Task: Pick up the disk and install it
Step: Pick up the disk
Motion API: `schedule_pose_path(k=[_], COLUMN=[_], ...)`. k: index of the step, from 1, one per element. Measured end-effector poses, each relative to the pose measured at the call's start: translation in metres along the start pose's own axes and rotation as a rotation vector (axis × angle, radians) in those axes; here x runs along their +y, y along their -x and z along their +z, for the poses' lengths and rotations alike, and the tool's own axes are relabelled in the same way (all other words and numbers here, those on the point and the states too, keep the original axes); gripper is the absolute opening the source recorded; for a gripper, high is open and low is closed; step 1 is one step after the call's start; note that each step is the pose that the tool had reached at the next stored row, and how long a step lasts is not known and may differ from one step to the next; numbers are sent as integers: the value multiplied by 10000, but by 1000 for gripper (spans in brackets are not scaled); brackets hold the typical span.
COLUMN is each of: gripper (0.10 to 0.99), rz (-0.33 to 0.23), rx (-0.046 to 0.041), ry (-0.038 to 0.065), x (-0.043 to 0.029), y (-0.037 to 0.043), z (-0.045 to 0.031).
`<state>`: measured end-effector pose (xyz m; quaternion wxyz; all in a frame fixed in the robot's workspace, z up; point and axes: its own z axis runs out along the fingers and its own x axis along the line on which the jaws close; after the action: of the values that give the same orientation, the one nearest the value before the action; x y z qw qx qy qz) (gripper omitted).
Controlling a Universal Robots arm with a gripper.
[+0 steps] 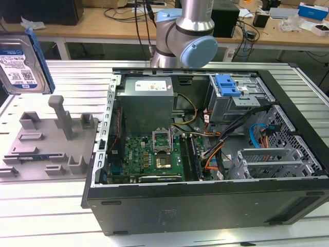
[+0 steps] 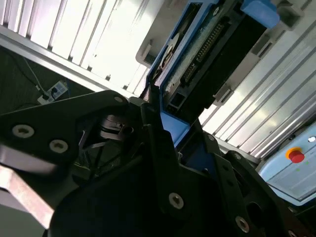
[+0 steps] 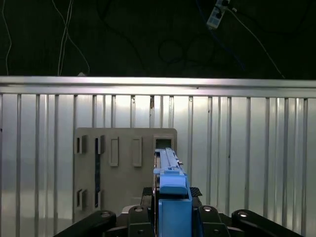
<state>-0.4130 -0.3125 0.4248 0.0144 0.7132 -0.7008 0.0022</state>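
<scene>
The disk, a silver drive with a white-and-blue label in a blue carrier, hangs upright at the exterior view's far left, above the grey fixture plate. In the first wrist view I see the disk edge-on, rising from between the black fingers of my gripper, with the fixture plate behind it. The second wrist view shows the disk from its connector side, with my gripper shut on its blue carrier. The open computer case lies to the exterior view's right of the disk.
Inside the case are a drive cage with a blue latch, a power supply, a motherboard and loose cables. The arm's base joints stand behind the case. Grey posts rise from the fixture plate on the ribbed aluminium table.
</scene>
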Motion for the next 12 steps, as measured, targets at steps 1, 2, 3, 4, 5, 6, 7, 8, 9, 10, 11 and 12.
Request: schedule_pose_path(k=[1, 2, 3, 4, 5, 6, 7, 8, 9, 10, 11, 12], gripper=[365, 365, 365, 365, 365, 365, 365, 365, 365, 365, 365, 365], rz=[0, 0, 0, 0, 0, 0, 0, 0, 0, 0, 0, 0], rx=[0, 0, -1, -1, -2, -2, -2, -2, -3, -4, -5, -6], ry=[0, 0, -1, 0, -1, 0, 0, 0, 0, 0, 0, -1], x=[0, -1, -1, -2, -5, -6, -7, -7, -8, -10, -10, -11], y=[-1, -1, -2, -2, -5, -6, -6, -7, -8, -9, -10, -11], z=[-23, -45, -66, -89, -184, -210, -232, -256, -280, -327, -353, -377])
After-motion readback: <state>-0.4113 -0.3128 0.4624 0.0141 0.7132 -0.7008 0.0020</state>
